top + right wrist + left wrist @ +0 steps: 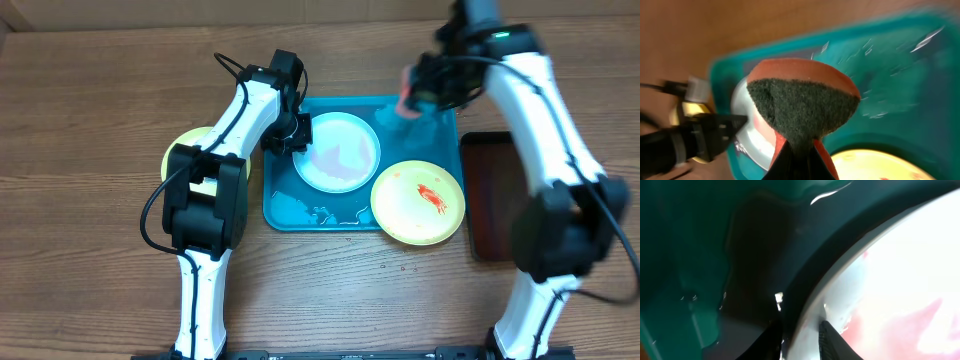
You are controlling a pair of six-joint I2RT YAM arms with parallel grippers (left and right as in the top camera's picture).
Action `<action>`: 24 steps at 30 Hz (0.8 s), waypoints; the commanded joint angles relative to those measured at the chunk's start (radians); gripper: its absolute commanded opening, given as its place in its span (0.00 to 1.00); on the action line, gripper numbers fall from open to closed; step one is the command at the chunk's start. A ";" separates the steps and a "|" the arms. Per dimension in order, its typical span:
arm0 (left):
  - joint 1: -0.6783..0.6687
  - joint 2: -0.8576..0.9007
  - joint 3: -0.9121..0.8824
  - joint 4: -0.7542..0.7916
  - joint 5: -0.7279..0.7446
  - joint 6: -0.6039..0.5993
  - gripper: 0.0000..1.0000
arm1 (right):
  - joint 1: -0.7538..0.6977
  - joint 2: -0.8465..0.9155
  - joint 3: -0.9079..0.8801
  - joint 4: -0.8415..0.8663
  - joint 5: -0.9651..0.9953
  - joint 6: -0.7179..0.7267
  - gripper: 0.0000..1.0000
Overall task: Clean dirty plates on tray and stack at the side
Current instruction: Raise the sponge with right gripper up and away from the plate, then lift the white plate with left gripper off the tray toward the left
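The turquoise tray (285, 205) lies mid-table. A light blue plate (337, 152) with faint pink smears sits in it. My left gripper (291, 133) is slightly open around this plate's left rim (810, 311). A yellow-green plate (418, 202) with a red smear rests on the tray's front right corner. Another yellow-green plate (180, 152) lies on the table to the left, mostly under my left arm. My right gripper (412, 95) is shut on a red sponge (802, 107) with a dark green scrub face, above the tray's far right part (900, 75).
A dark brown-red tray (488, 195) lies to the right of the turquoise tray. Water puddles (320, 212) sit on the tray's front part. The table is brown wood.
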 commanded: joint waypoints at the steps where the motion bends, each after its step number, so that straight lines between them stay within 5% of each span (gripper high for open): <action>1: -0.019 0.005 -0.032 0.014 0.020 0.031 0.23 | -0.018 -0.038 0.022 -0.022 -0.010 -0.029 0.04; 5: -0.019 0.005 -0.055 0.014 0.019 0.038 0.04 | -0.029 -0.037 0.021 -0.031 -0.002 -0.035 0.04; 14: 0.004 -0.042 -0.007 -0.021 -0.089 0.042 0.04 | -0.029 -0.037 0.021 -0.042 0.002 -0.035 0.04; 24: 0.023 -0.373 0.043 -0.036 -0.377 0.103 0.04 | -0.029 -0.037 0.021 -0.043 0.007 -0.035 0.04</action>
